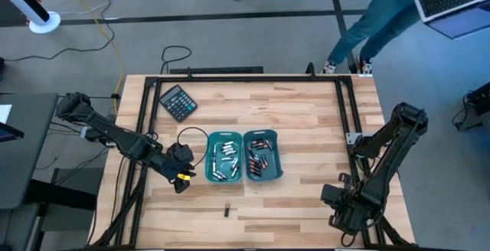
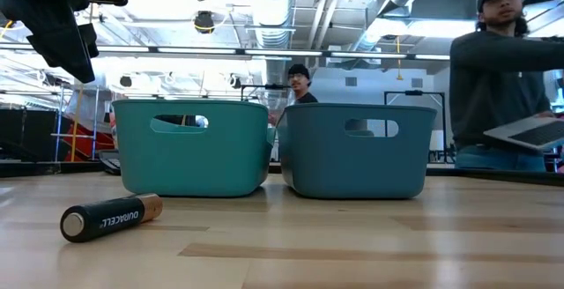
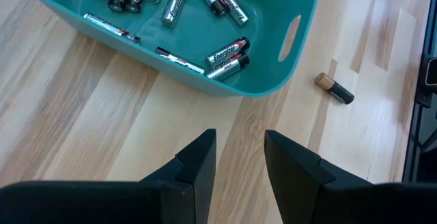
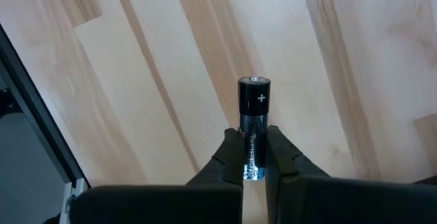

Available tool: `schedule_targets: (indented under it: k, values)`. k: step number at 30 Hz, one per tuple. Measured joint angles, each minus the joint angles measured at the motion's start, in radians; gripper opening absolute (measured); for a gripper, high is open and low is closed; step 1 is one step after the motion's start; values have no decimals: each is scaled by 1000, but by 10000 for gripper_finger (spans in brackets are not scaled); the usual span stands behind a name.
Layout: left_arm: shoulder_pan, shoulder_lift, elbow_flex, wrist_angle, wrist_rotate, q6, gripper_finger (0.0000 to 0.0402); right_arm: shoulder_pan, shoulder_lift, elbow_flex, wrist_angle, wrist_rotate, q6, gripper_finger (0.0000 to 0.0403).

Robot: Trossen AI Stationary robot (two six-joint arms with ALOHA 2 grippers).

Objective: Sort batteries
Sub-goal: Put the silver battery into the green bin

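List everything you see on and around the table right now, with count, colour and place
Bins: two, teal, side by side at table centre, both holding batteries.
Loose battery: one, dark with copper end, on the wood in front of the bins.
Held battery: one, dark, in the right end effector.
Calculator: one, black, far left of the table.
People: two, behind the table.
Left end effector: open, empty, beside the left bin.
Right end effector: shut on a battery, near right corner.

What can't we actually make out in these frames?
- Bin contents, low view: the walls of the left bin and right bin hide them.
- Battery types in the right bin, high view: too small.
- Right hand: its held battery has its lower end hidden between the fingers.
- Left hand: empty; the left bin is cut off by the frame edge.
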State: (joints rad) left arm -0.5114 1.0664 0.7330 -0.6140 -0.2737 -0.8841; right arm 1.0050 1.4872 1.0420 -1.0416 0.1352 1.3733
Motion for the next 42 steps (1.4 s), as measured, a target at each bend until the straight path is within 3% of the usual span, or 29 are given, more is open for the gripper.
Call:
schedule_targets:
  k: [13,28,36,42]
  values:
    - [0,0,0,0,2,1,118,-51,-1,0,-2,0,41,22]
    - [0,0,0,0,-1,1,118,-212,-1,3,5,0,5,22]
    - [0,0,0,-1,-2,16,118,-360,-1,123,2,80,-188,22]
    - [0,0,0,-1,-4,71,118,-534,-1,246,10,125,-377,20]
